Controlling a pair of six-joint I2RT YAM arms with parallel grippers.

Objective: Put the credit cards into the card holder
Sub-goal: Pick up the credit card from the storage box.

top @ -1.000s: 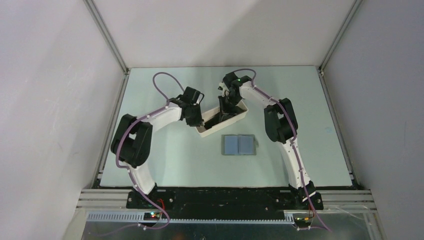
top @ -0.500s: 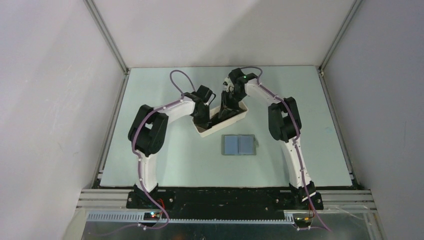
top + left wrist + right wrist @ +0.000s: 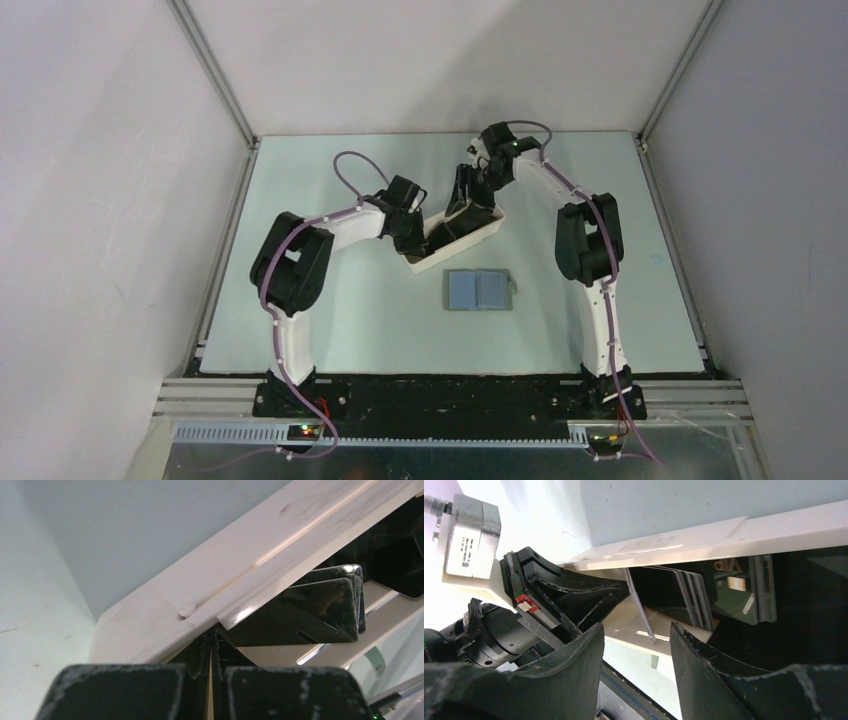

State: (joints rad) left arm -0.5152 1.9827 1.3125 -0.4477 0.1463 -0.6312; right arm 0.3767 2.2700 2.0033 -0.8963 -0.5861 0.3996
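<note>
"Seen from above, how many credit cards [image 3: 310, 612] sit in the white tray [image 3: 462, 245]?"

"Too small to count. The left gripper [image 3: 418, 243] and right gripper [image 3: 462, 205] cover them at mid-frame."

"And the left wrist view?"

"The tray's rim hides the cards' upper left parts. The frame's bottom edge cuts off the fingers [image 3: 115, 692]."

"Right wrist?"

"The stack fades into darkness at the right."

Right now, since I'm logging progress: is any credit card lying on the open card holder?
No, the card holder lies open and bare, while the credit cards stand in the white tray.
</note>
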